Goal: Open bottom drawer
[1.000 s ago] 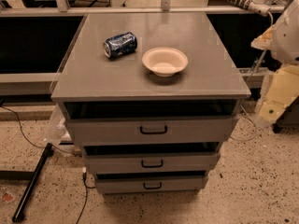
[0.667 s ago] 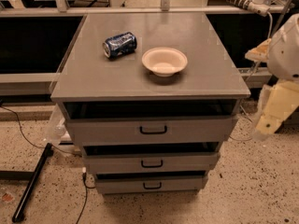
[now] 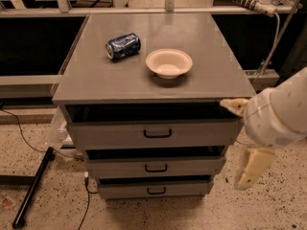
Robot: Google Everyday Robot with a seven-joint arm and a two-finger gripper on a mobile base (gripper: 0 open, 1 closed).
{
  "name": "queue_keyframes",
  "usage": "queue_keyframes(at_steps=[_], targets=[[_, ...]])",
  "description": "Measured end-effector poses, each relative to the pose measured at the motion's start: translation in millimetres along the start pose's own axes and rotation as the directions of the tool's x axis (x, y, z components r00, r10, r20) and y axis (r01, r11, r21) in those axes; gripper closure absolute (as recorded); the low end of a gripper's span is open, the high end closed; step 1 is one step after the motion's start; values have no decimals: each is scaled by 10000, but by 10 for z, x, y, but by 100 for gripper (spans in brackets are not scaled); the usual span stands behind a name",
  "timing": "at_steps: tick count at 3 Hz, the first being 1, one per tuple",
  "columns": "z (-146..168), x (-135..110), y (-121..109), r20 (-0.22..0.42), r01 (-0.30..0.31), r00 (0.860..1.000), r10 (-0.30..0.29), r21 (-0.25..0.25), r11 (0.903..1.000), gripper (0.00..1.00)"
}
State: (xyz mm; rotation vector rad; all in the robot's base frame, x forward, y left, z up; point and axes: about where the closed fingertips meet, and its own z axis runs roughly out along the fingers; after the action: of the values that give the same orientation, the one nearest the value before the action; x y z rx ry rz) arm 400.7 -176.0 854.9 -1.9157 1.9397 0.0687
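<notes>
Grey metal 3-drawer cabinet, bottom drawer [image 3: 156,189] lowest, narrowest flat front w/ small black loop handle, just above speckled floor [image 3: 48,200], cream-padded gripper [image 3: 235,145] at cabinet's right side, spread wide, holding nothing, dented blue can [image 3: 123,45] & round pale bowl [image 3: 169,63] on smooth counter [image 3: 211,80].

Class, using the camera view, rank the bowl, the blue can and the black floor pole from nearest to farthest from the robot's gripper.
The gripper hangs open by the right front corner of the cabinet.
1. Bowl, on the cabinet top, right of centre.
2. Can, on the top, further left.
3. Black pole, on the floor, far left.
</notes>
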Motion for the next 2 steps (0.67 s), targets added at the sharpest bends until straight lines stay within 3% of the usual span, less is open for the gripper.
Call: queue_keyframes(at_steps=[1, 2], targets=[[678, 134, 200, 146, 513, 9986, -512, -70, 9987, 0], [1306, 381, 10, -475, 715, 9964, -697, 356, 9968, 0]])
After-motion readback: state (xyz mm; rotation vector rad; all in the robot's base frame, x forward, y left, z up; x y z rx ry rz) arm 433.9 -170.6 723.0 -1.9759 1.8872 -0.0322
